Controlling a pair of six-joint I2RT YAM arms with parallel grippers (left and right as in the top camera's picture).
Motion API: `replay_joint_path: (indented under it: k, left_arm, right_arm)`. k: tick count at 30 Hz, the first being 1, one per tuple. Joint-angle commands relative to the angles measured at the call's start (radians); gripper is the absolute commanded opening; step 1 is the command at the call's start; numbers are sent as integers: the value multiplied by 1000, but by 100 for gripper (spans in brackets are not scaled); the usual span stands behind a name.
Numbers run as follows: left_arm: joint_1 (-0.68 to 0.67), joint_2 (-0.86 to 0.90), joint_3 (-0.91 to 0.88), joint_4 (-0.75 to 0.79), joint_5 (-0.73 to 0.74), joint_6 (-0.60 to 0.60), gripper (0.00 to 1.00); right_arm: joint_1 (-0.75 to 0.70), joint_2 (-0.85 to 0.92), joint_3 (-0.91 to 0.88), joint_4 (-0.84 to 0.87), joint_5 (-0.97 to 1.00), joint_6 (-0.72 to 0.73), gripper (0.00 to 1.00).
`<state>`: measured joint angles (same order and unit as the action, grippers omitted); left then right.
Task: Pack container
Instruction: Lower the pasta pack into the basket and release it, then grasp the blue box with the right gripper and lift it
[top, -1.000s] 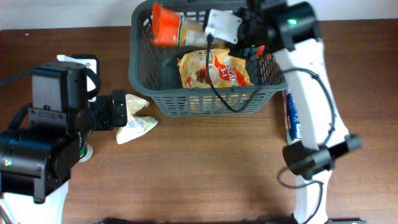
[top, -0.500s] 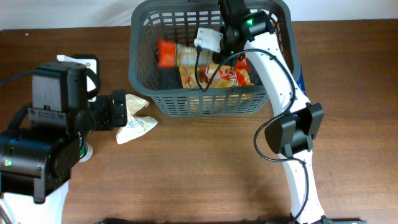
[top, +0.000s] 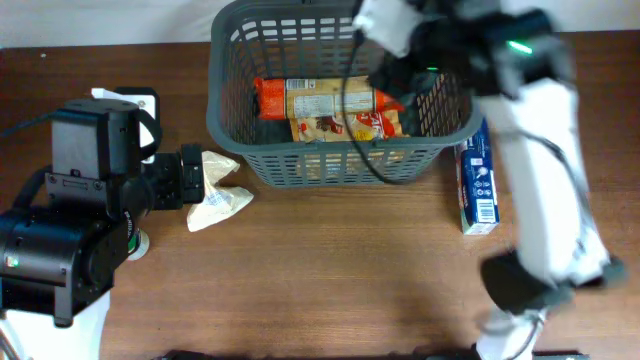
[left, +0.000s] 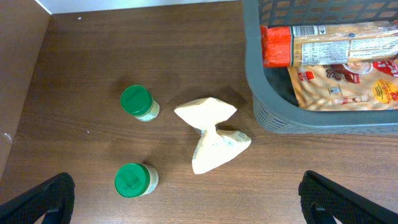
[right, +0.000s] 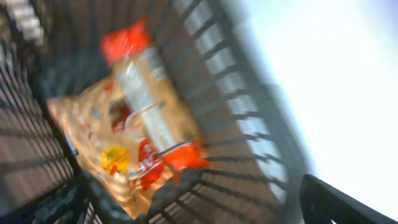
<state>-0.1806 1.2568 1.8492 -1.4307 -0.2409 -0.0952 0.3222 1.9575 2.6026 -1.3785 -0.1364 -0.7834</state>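
Note:
The container (top: 228, 128), a dark grey slotted basket, stands at the table's far side. Inside it a long packet with orange-red ends (top: 318, 98) lies across a yellow-and-red snack bag (top: 345, 126). My right gripper (top: 410, 80) hovers open over the basket's right half, blurred, with nothing between its fingers. In the right wrist view both packets (right: 146, 102) lie below the open right gripper (right: 199, 199), ringed by the basket wall (right: 249, 81). My left gripper (top: 190, 175) stands open left of the basket, beside a crumpled white bag (top: 220, 190). From the left wrist, that white bag (left: 211, 140) lies ahead of the left gripper (left: 193, 205).
Two green-lidded jars (left: 140, 102) (left: 134, 180) stand left of the white bag. A blue-and-white box (top: 478, 180) lies on the table right of the basket. A white wall edge runs along the table's far side.
The right gripper opened and let go of the long packet, which now lies in the basket on the snack bag. The right arm swung up and to the right. The left arm stayed put.

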Motion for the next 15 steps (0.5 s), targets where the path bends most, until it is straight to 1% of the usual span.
replay_joint_path:
  k: [1, 3, 6, 7, 9, 11, 12, 15]
  left_arm:
    - [7, -1, 2, 0, -10, -10, 99]
    - [7, -1, 2, 0, -10, -10, 99]
    - [7, -1, 2, 0, -10, -10, 99]
    - [7, -1, 2, 0, -10, -10, 99]
    - [7, -1, 2, 0, -10, -10, 99]
    - [7, -1, 2, 0, -10, -10, 99]
    - [7, -1, 2, 0, -10, -10, 99]
    - [7, -1, 2, 0, -10, -10, 99]
  right_arm:
    - [-111, -179, 21, 20, -10, 264, 99]
    - [-217, -232, 18, 58, -10, 385, 99]
    - [-428, -270, 0, 122, -14, 645, 99]
    - [-500, -269, -6, 120, -19, 731, 99]
    - [-602, -252, -34, 87, -22, 822, 99]
    - [-668, -225, -94, 30, -21, 866, 99]
    - [-697, -197, -167, -4, -22, 875, 99]
    - [-705, -143, -344, -8, -38, 875, 96]
